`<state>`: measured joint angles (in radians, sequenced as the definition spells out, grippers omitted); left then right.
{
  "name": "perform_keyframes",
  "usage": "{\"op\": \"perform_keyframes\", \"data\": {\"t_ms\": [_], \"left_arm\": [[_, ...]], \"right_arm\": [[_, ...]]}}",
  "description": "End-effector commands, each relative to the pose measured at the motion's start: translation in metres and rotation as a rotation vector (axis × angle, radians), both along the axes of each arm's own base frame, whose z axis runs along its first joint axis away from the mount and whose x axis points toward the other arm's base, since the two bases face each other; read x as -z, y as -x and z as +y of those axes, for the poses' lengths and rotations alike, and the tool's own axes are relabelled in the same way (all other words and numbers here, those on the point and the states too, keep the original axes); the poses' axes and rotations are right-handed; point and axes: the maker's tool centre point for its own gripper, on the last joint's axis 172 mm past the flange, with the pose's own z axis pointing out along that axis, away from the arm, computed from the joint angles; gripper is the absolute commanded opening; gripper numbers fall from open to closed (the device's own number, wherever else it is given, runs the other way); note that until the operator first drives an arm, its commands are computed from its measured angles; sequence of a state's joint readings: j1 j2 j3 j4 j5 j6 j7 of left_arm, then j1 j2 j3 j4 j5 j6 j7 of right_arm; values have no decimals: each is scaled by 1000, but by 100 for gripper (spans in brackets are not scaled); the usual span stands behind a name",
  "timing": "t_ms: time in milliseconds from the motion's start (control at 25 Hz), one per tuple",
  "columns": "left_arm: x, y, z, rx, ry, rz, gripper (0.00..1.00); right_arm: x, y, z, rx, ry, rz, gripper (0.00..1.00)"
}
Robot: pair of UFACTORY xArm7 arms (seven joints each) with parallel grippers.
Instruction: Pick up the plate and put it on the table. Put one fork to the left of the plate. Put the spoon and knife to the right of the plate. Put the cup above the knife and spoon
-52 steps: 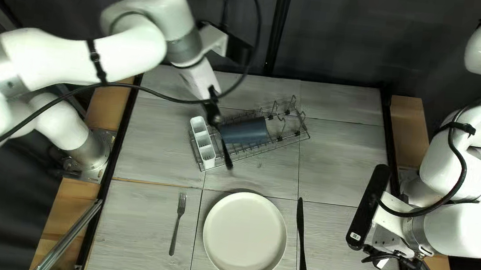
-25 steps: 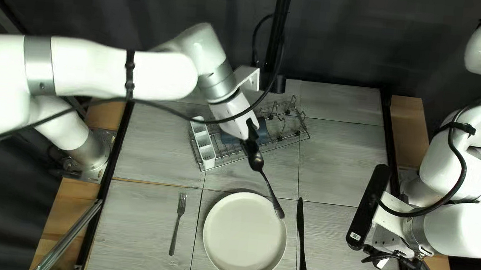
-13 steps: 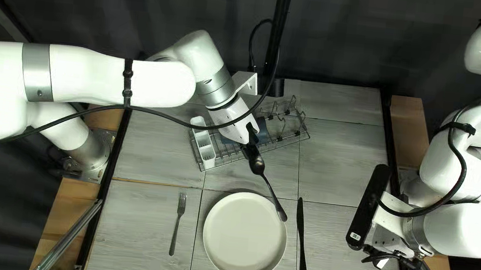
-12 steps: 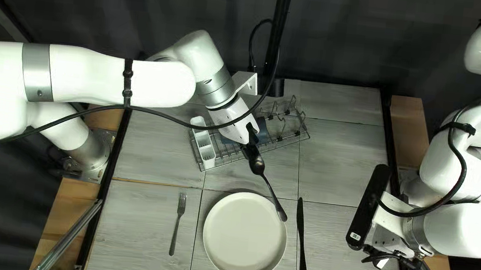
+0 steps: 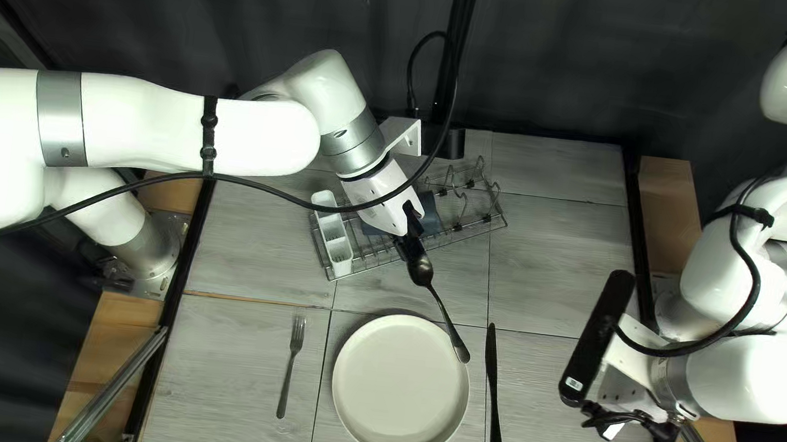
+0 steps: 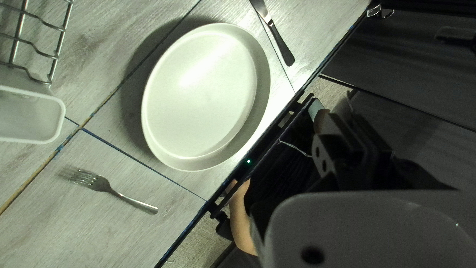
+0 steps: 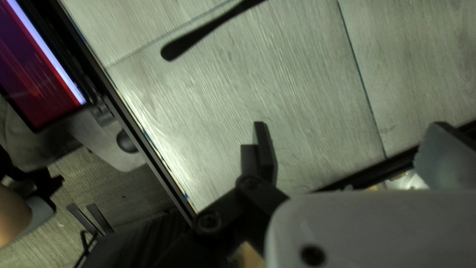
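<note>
Left gripper (image 5: 413, 245) looks pinched near-closed on the spoon (image 5: 421, 273) bowl-end, tips half hidden — handle points five o'clock, likely for laying by the knife (image 5: 494, 391) at three o'clock off the plate (image 5: 401, 386); right gripper (image 7: 349, 144) is wide, empty.

Plate (image 5: 401, 386) on table (image 5: 555, 258), near the near edge, around mid-width. Fork (image 5: 291, 366) left of plate, knife (image 5: 495, 390) right. Rack (image 5: 484, 223) behind plate, toward far edge. Cutlery holder (image 5: 333, 235) in rack's left end; cup (image 5: 431, 217) in rack, partly hidden. Spoon (image 5: 445, 316) above table, handle end over plate's back-right rim.
</note>
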<state>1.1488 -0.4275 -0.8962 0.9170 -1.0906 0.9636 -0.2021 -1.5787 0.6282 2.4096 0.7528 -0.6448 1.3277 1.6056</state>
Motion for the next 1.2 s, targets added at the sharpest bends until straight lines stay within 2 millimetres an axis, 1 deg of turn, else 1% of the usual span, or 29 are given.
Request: {"op": "perform_keyframes", "data": {"t_ms": [40,200,240,280,360,440,600,640,680,800,920,1000,1120,1200], "left_arm": [[0,0,0,0,0,0,0],[0,0,0,0,0,0,0],[0,0,0,0,0,0,0],[0,0,0,0,0,0,0],[0,0,0,0,0,0,0],[0,0,0,0,0,0,0],[0,0,0,0,0,0,0],[0,0,0,0,0,0,0],[0,0,0,0,0,0,0],[0,0,0,0,0,0,0],[0,0,0,0,0,0,0],[0,0,0,0,0,0,0],[0,0,0,0,0,0,0],[0,0,0,0,0,0,0]], "right_arm": [[-4,-17,-11,50,24,-17,100],[-9,-41,-21,92,48,-49,100],[-9,-43,-22,97,50,-55,100],[-11,-51,-23,110,52,-71,100],[-14,-60,-25,137,58,-91,100],[-15,-66,-25,160,66,-106,100],[-21,-89,-25,222,99,-136,100],[-22,-91,-25,230,102,-141,100],[-23,-99,-24,244,109,-152,100],[-25,-113,-20,272,121,-176,100],[-24,-129,-16,289,131,-198,100],[-22,-141,-17,306,132,-216,100],[-19,-151,-18,324,128,-235,100],[-14,-163,-18,334,125,-248,100]]}}
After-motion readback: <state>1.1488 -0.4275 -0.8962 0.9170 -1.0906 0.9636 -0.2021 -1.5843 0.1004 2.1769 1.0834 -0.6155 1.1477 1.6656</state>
